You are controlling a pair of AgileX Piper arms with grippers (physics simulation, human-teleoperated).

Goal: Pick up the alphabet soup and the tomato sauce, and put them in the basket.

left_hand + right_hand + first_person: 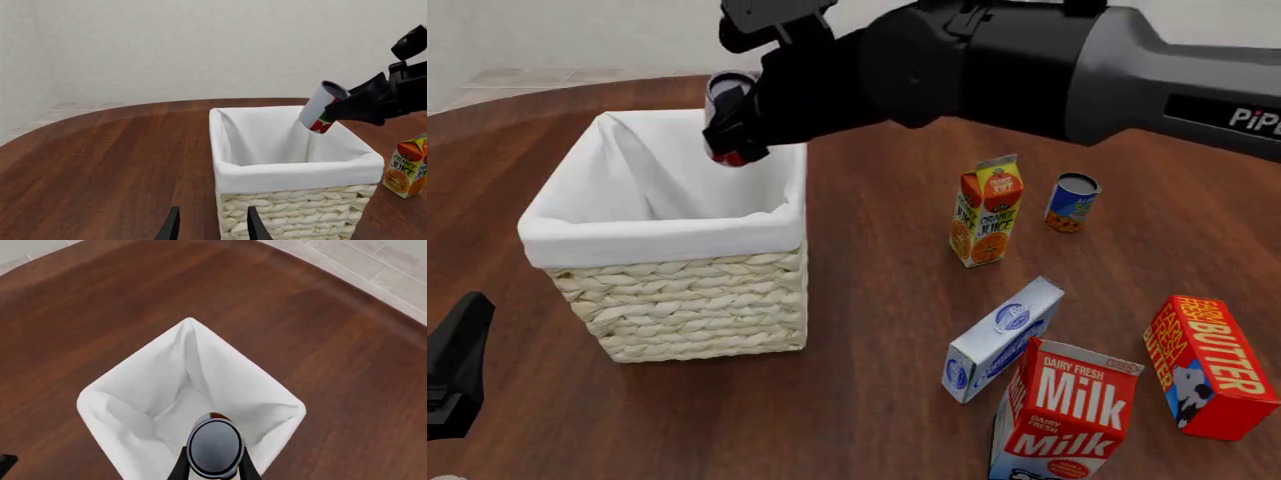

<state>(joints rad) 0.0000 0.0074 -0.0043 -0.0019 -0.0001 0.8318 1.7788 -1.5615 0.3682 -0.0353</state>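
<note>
The right claw point(737, 125) is clamped on a small can with a red and white label point(323, 107), most likely the tomato sauce, and holds it tilted above the basket point(667, 300), over the rim on the side nearest the cartons. The step in hand looks like the drop: the can is over the white lining, not yet inside. The next move calls for the fingers to part, perhaps after a little lowering so the can falls onto the cloth rather than clipping the rim.

The second can, blue-labelled point(1073, 203) and probably the alphabet soup, stands on the worktop point(868, 400) just beside the orange juice carton point(985, 211), well apart from the basket, so that half of the task is not yet done.

The left claw point(210, 225) hangs low near the basket's woven wall, its fingers apart and holding nothing.

The right wrist view looks straight down past the can's dark lid into the basket, whose visible lining shows nothing inside. The left wrist view shows the can's tilt and its height over the rim. Only the front view takes in the soup, the milk carton, the white box with a blue label and the butter box point(1208, 365).
</note>
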